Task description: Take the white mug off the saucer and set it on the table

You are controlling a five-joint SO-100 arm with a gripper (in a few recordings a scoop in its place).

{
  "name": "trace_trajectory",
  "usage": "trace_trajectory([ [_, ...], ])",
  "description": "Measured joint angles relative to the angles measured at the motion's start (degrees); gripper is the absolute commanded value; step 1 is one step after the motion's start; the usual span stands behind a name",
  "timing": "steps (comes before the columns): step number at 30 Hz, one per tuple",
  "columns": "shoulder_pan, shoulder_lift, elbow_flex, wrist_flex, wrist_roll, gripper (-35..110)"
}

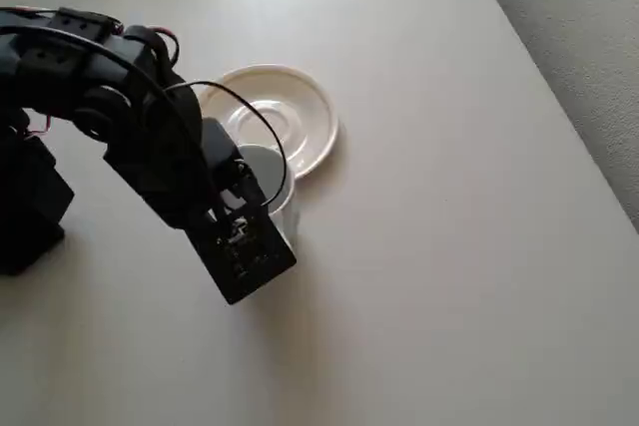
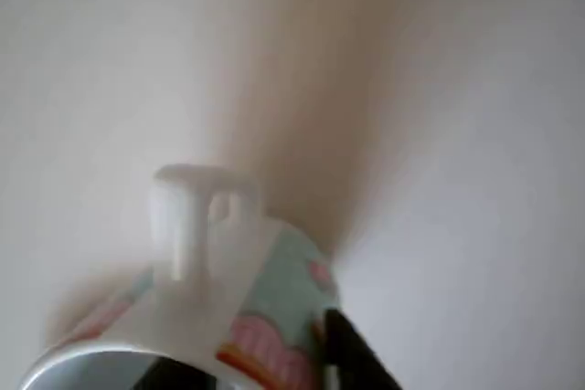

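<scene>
round glossy mug, loop handle

mug on table – just below saucer, overhead view

The black arm reaches in from the left of the overhead view, bent downward; its gripper points down. In the wrist view a dark fingertip shows; the jaws' gap stays hidden.
</scene>
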Motion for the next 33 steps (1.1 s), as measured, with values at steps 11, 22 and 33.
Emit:
trace_trajectory([
  [11, 4.1, -1.1, 0.0, -4.0, -3.8, 13],
  [22, -1.8, 5.9, 0.1, 1.1, 4.3, -2],
  [33, -24.3, 35.7, 0.2, 13.5, 31.6, -2],
])
